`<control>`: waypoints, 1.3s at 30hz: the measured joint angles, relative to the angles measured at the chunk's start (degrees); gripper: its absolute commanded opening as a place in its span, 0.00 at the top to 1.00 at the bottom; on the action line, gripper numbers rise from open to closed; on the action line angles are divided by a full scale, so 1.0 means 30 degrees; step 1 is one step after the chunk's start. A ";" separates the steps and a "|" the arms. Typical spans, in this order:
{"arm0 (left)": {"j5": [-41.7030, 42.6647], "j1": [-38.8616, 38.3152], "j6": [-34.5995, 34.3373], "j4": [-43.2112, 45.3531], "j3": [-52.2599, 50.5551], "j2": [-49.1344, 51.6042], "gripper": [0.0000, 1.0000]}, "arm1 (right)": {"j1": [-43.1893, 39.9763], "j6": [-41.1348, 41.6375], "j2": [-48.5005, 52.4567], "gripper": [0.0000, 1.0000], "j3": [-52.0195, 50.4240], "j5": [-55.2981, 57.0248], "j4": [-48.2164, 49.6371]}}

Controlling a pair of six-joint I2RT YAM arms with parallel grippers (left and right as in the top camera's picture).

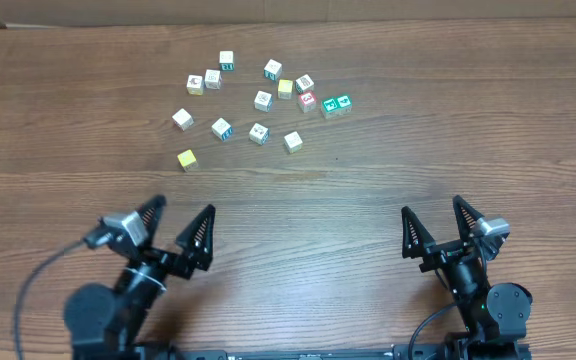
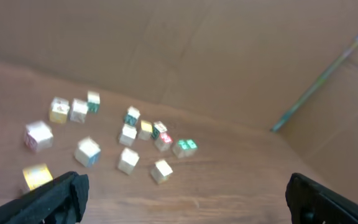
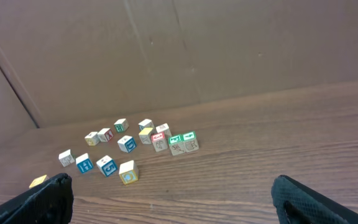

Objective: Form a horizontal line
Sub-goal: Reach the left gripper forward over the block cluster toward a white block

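Roughly fifteen picture cubes [image 1: 263,100] lie scattered around the red cube [image 1: 307,101] – two green cubes [image 1: 336,104] just beside it; wooden table [image 1: 488,120], cardboard wall [image 3: 229,50]; left gripper [image 1: 183,207] and right gripper [image 1: 433,206] gape empty, well short of it.

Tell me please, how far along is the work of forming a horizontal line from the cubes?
Done: nothing yet; the wooden cubes lie scattered, with no straight line formed. In hand: nothing; the left gripper and right gripper are open, empty, and apart from the cubes. Left: picking cubes and setting them side by side in a row.
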 measured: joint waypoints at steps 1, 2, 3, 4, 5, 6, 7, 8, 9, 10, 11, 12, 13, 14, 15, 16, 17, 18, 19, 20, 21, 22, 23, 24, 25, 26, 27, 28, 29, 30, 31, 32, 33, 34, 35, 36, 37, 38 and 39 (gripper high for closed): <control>0.0007 0.0000 0.0430 -0.0160 0.0750 0.0619 0.00 | 0.0000 -0.0007 0.0000 0.00 0.0000 0.0000 0.0015; -0.0007 0.0000 0.1107 -0.0561 0.1792 0.1559 0.00 | 0.0000 -0.0007 0.0000 0.00 0.0000 0.0000 0.0015; -0.0015 0.0000 0.1741 -0.0911 0.2747 0.2514 0.00 | 0.0000 0.0000 0.0000 0.00 0.0000 0.0000 0.0000; -0.0051 0.0000 0.2215 -0.1180 0.3548 0.3373 0.00 | 0.0000 -0.0007 0.0000 0.00 0.0000 -0.0007 0.0007; -0.0153 -0.0044 0.2725 -0.1676 0.4473 0.4452 0.00 | 0.0000 -0.0007 0.0000 0.00 0.0000 0.0000 0.0015; -0.0313 -0.0160 0.3118 -0.2062 0.5224 0.5333 0.00 | 0.0007 0.0000 0.0000 0.00 0.0000 0.0000 0.0015; -0.0648 -0.0466 0.3650 -0.2579 0.6156 0.6506 0.00 | 0.0000 -0.0007 0.0000 0.00 0.0000 -0.0007 0.0007; -0.0882 -0.0743 0.3920 -0.2922 0.6703 0.7198 0.00 | 0.0007 -0.0015 0.0000 0.00 0.0000 0.0007 0.0015; -0.1588 -0.1413 0.4488 -0.3541 0.7592 0.8364 0.00 | 0.0007 -0.0007 0.0000 0.00 0.0000 0.0000 0.0015; -0.2193 -0.2076 0.4860 -0.3942 0.8225 0.9187 0.00 | 0.0000 -0.0007 0.0000 0.00 0.0000 0.0000 0.0015; -0.2849 -0.2798 0.5238 -0.4204 0.8816 0.9989 0.00 | 0.0000 -0.0007 0.0000 0.00 0.0000 0.0000 0.0022; -0.3730 -0.3716 0.5625 -0.4503 0.9435 1.0848 0.00 | 0.0000 0.0000 0.0000 0.00 0.0000 0.0007 0.0022; -0.4721 -0.4794 0.6033 -0.4597 1.0018 1.1730 0.00 | 0.0000 -0.0007 0.0000 0.00 0.0000 0.0007 0.0022; -0.5894 -0.6033 0.6433 -0.4656 1.0586 1.2662 0.00 | 0.0000 -0.0007 0.0000 0.00 0.0000 0.0000 0.0015; -0.6725 -0.7031 0.6768 -0.4619 1.1030 1.3391 0.00 | 0.0000 -0.0007 0.0000 0.00 0.0000 0.0000 0.0015; -0.7679 -0.8094 0.7053 -0.4517 1.1417 1.4192 0.00 | 0.0000 0.0000 0.0000 0.00 0.0000 -0.0007 0.0015; -0.8539 -0.8983 0.7286 -0.4255 1.1708 1.4892 0.00 | 0.0000 0.0000 0.0000 0.00 0.0000 0.0000 0.0022; -0.9508 -1.0010 0.7570 -0.3672 1.1905 1.5875 0.00 | 0.0000 -0.0007 0.0000 0.00 0.0000 0.0000 0.0015; -1.0025 -1.0564 0.7694 -0.3155 1.1999 1.6495 0.00 | 0.0000 -0.0015 0.0000 0.00 0.0000 0.0000 0.0007; -1.0469 -1.1111 0.7803 -0.2455 1.2036 1.7216 0.00 | 0.0000 0.0000 0.0000 0.00 0.0000 0.0000 0.0007; -1.0877 -1.1584 0.7927 -0.1712 1.2072 1.8090 0.00 | 0.0007 0.0000 0.0000 0.00 0.0000 0.0007 0.0015; -1.1038 -1.1861 0.8029 -0.1093 1.2072 1.8753 0.00 | 0.0000 -0.0007 0.0000 0.00 0.0000 0.0000 0.0015; -1.1111 -1.2065 0.8123 -0.0444 1.2072 1.9489 0.00 | 0.0000 -0.0015 0.0000 0.00 0.0000 0.0000 0.0015; -1.1125 -1.2174 0.8182 0.0080 1.2080 2.0087 0.00 | 0.0000 -0.0007 0.0000 0.00 0.0000 0.0007 0.0015; -1.1125 -1.2254 0.8196 0.0532 1.2080 2.0553 0.00 | 0.0000 -0.0007 0.0000 0.00 0.0000 -0.0007 0.0007; -1.0972 -1.2276 0.8225 0.0976 1.2087 2.1158 0.00 | 0.0000 -0.0007 0.0000 0.00 0.0000 0.0000 0.0022; -1.0834 -1.2284 0.8247 0.1319 1.2087 2.1617 0.00 | 0.0000 -0.0007 0.0000 0.00 0.0000 0.0007 0.0015; -1.0652 -1.2284 0.8247 0.1617 1.2087 2.2054 0.00 | 0.0000 -0.0015 0.0000 0.00 0.0000 0.0000 0.0022; -1.0469 -1.2284 0.8247 0.1821 1.2087 2.2418 0.00 | 0.0000 -0.0007 0.0000 0.00 0.0000 0.0000 0.0015; -1.0229 -1.2284 0.8247 0.2011 1.2087 2.2804 0.00 | 0.0000 -0.0007 0.0000 0.00 0.0000 0.0000 0.0022; -1.0032 -1.2262 0.8247 0.2127 1.2087 2.3125 0.00 | 0.0000 -0.0007 0.0000 0.00 0.0000 0.0000 0.0015; -0.9850 -1.2247 0.8255 0.2186 1.2087 2.3387 0.00 | 0.0000 0.0000 0.0000 0.00 0.0000 0.0000 0.0015; -0.9668 -1.2196 0.8262 0.2295 1.2094 2.3773 0.00 | 0.0000 0.0000 0.0000 0.00 0.0000 0.0007 0.0015; -0.9515 -1.2138 0.8335 0.2404 1.2109 2.4137 0.00 | 0.0000 0.0000 0.0000 0.00 0.0000 0.0000 0.0022; -0.9275 -1.2058 0.8524 0.2331 1.2211 2.4589 0.00 | 0.0000 -0.0007 0.0000 0.00 0.0000 0.0000 0.0015; -0.9012 -1.1956 0.8779 0.1945 1.2386 2.5033 0.00 | 0.0000 -0.0015 0.0000 0.00 0.0000 0.0000 0.0007; -0.8743 -1.1890 0.9071 0.1246 1.2677 2.5536 0.00 | 0.0000 -0.0015 0.0000 0.00 0.0000 0.0000 0.0022; -0.8371 -1.1803 0.9508 -0.0182 1.3333 2.6265 0.00 | 0.0000 -0.0007 0.0000 0.00 0.0000 0.0000 0.0015; -0.8211 -1.1744 0.9785 -0.0867 1.3726 2.6767 0.00 | 0.0000 -0.0007 0.0000 0.00 0.0000 0.0000 0.0029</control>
